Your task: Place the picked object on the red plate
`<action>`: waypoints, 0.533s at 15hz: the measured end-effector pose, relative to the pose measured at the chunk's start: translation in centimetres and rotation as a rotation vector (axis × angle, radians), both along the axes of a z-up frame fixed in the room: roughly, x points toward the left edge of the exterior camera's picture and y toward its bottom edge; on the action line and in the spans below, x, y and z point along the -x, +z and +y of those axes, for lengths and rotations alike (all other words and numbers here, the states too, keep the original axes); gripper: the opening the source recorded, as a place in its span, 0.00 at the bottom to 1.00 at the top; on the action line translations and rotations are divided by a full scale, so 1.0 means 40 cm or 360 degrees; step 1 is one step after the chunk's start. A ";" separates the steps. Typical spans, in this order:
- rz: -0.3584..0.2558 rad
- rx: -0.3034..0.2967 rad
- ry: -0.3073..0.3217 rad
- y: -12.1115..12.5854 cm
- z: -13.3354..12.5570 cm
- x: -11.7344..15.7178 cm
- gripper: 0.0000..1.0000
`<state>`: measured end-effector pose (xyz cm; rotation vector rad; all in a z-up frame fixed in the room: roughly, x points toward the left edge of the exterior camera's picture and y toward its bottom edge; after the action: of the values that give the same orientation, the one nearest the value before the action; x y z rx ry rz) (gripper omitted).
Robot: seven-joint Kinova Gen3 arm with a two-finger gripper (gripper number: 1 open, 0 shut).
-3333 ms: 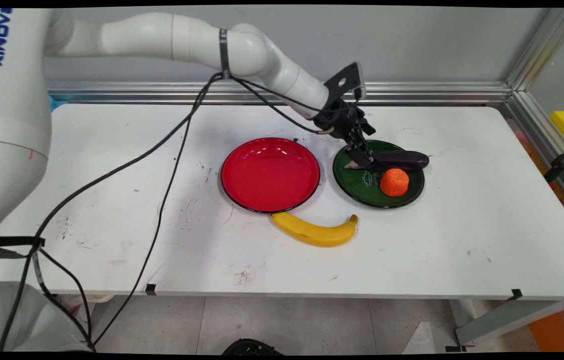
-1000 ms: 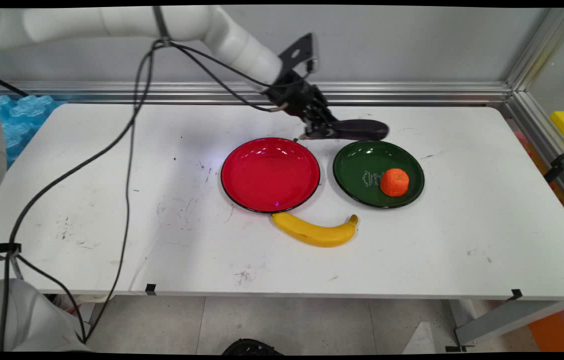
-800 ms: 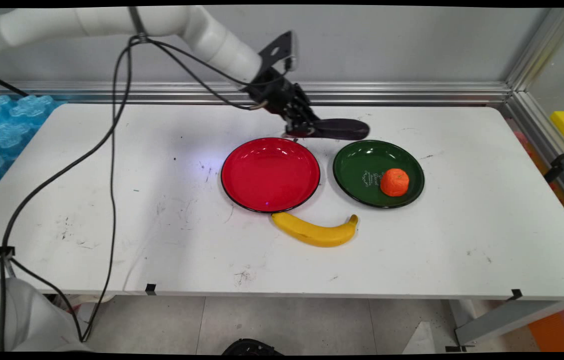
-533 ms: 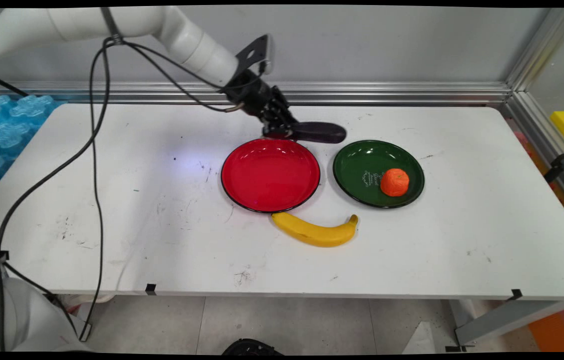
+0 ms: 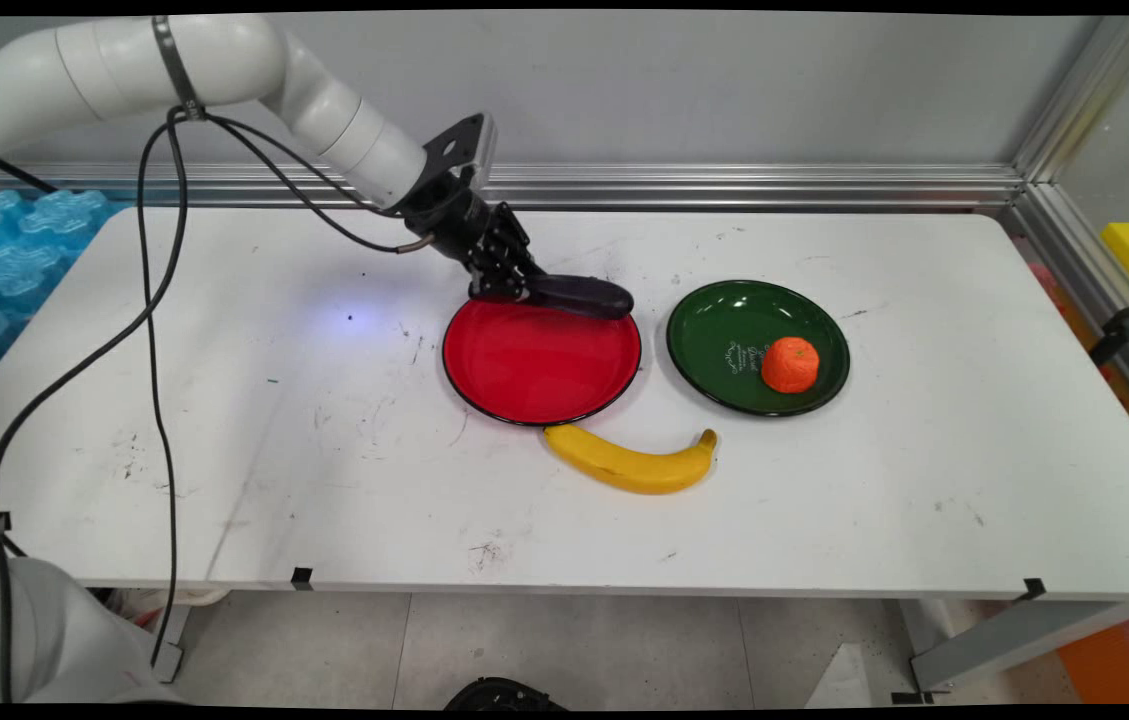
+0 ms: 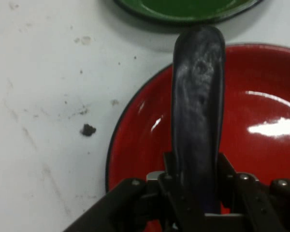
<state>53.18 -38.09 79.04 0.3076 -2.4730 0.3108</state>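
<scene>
The gripper point(image 5: 507, 287) — fingers clamped on a dark eggplant point(image 5: 579, 296) — holds it over the red plate's point(image 5: 541, 375) far rim, seemingly just above; green plate point(image 5: 724, 360) beside.

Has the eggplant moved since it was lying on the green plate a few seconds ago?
Yes. The eggplant, clamped in the gripper, has gone left off the green plate and now hangs over the far rim of the red plate.
</scene>
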 end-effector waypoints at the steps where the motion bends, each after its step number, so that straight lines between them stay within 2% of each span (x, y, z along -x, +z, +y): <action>1: -0.0005 0.0003 -0.0012 -0.011 0.000 -0.005 0.00; 8: -0.0018 0.0014 -0.0100 -0.060 0.005 -0.005 0.00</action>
<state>53.39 -37.90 76.62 0.2248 -2.4861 0.2979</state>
